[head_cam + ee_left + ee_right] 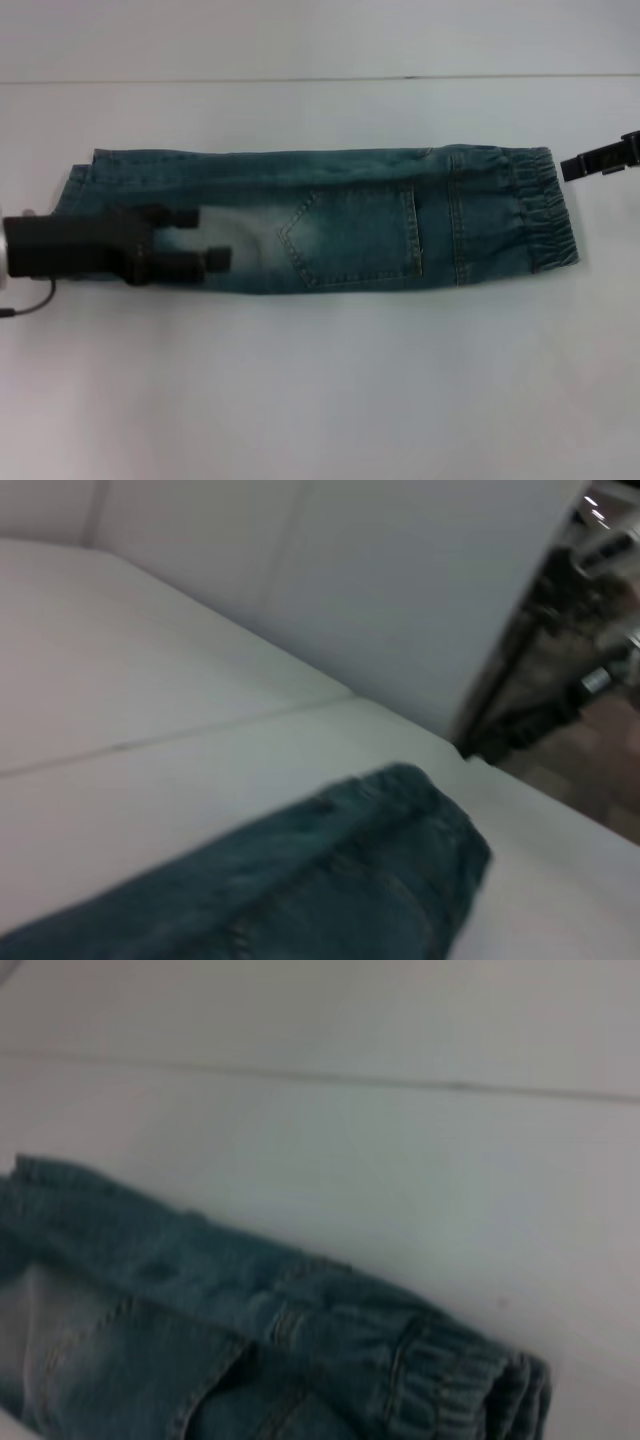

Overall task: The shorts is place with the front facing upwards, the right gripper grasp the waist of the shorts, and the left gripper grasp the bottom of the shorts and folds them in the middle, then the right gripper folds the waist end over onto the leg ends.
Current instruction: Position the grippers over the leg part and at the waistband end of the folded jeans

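Shorts (pixel 330 220) lay folded lengthwise mid-table (pixel 320 400). Left tool (pixel 205 238) spread over leg end; right tool (pixel 572 166), fingers unclear, near waistband (pixel 540 215). Pinch both layers squarely.

I count one pair of blue-green washed denim shorts (pixel 330 220) on the one white tabletop (pixel 320 390), with one stitched pocket (pixel 350 238) showing, and two black grippers of mine, left (pixel 205 238) and right (pixel 570 166).

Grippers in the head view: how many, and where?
2. The left black two-fingered hand hangs open over the leg end of the blue-green denim shorts. The right black hand sits at the frame edge beside the gathered waistband; only partly visible.
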You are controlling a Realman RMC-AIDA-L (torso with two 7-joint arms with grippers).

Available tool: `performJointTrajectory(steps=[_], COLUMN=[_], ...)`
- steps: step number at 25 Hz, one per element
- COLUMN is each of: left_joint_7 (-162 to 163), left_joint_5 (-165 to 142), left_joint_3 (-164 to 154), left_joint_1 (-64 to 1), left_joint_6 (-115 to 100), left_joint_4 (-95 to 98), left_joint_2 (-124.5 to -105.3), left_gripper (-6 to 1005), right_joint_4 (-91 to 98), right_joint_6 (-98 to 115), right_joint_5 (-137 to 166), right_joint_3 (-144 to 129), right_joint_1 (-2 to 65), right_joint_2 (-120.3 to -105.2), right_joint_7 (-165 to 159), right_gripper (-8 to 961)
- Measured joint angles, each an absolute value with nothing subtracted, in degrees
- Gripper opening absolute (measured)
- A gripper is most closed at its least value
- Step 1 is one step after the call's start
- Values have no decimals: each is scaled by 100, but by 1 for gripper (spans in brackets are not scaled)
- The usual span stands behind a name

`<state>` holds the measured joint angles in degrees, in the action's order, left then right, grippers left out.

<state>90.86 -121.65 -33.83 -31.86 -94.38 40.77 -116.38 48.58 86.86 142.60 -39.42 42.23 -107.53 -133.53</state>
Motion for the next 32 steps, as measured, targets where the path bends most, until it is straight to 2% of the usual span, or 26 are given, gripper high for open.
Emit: performJointTrajectory(steps=[7, 13, 32], left_joint_7=[8989, 8986, 9031], left_joint_5=[-12173, -12173, -12172], left_joint_3=[-3947, -3988, -3999], left_joint_1=[-3200, -3240, -3228], left_joint_6=[-9325, -9238, -9010], left_joint_4=[4057, 4048, 4024], left_joint_2=[-11721, -11725, -11775], left_gripper=[938, 939, 939], right_joint_4=[4775, 4643, 4258], right_joint_6=[8825, 8478, 8022], right_joint_5=[14898, 14956, 14740], right_joint_3=[-4177, -4417, -4734], right_joint_1=[4408, 4436, 4870], right_joint_2=[-10853, -11008, -11111], right_joint_7=[-13651, -13667, -13605], right_gripper=[778, 779, 778])
